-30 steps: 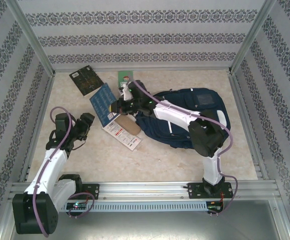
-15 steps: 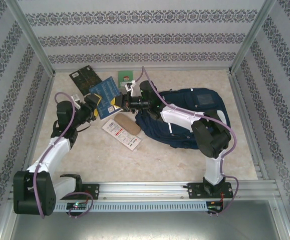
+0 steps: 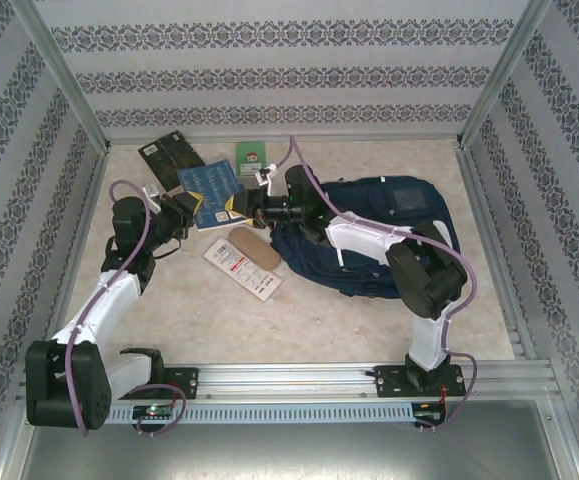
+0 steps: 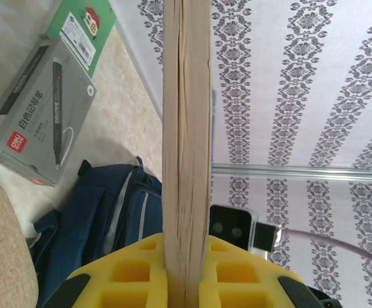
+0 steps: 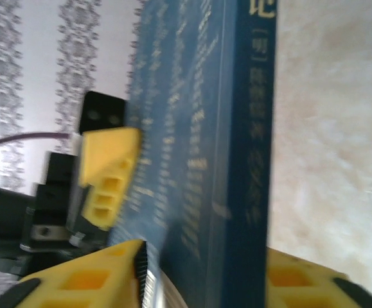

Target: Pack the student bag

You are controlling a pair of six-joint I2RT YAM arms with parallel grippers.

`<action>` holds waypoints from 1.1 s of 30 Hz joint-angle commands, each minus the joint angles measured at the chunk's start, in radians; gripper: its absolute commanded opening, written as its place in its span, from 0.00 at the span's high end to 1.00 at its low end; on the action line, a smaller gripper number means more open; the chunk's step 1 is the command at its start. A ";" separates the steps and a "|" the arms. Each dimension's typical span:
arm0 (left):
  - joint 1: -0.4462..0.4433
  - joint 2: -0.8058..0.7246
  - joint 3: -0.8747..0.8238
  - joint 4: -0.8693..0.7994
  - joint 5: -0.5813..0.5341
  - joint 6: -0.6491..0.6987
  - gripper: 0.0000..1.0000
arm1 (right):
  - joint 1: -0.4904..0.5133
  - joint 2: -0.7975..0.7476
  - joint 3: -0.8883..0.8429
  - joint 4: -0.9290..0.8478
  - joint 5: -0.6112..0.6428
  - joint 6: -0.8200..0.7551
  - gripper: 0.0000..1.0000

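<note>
Student bag (image 3: 389, 205): it is lying flat at 3 o'clock of the table's middle in the top view, with your right arm reaching across it.
Bag's feel: you are probably dealing with soft, floppy cloth, and it looks like the bulkiest and heaviest item.
Bag's hold: you are better off aiming for a strap or the rim of the mouth, since slack fabric is likely to sag in a pinch. Whether the mouth is open is not clear.
Tan pouch (image 3: 253, 247): it is lying just at 9 o'clock of the bag, with nothing holding it.
Left gripper (image 3: 191, 207): its yellow pads are clamping the page edge of the blue book (image 3: 209, 185).
Right gripper (image 3: 237, 204): it is letting go of the same book's cover from the bag side.
Dark notebook (image 3: 166, 157) and green card (image 3: 252, 153): they are resting at 11 o'clock, near the far wall.
</note>
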 commanded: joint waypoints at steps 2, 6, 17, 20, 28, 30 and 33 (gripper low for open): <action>-0.006 -0.035 0.074 -0.139 0.000 0.115 1.00 | -0.041 -0.127 -0.013 -0.412 0.190 -0.280 0.56; -0.009 -0.024 0.129 -0.258 0.012 0.218 1.00 | -0.051 -0.192 0.039 -0.770 0.470 -0.499 0.54; -0.033 0.025 0.191 -0.379 0.023 0.355 1.00 | -0.066 -0.102 0.126 -1.106 0.847 -0.760 0.53; -0.044 0.028 0.195 -0.372 0.031 0.355 1.00 | -0.065 -0.064 0.141 -1.126 0.890 -0.769 0.52; -0.063 0.025 0.197 -0.387 0.026 0.368 1.00 | -0.065 0.030 0.166 -1.132 0.934 -0.809 0.70; -0.070 0.024 0.195 -0.381 0.028 0.367 1.00 | -0.065 0.034 0.168 -1.135 0.945 -0.813 0.87; -0.085 0.030 0.194 -0.370 0.024 0.366 1.00 | -0.065 0.003 0.170 -1.141 0.962 -0.825 1.00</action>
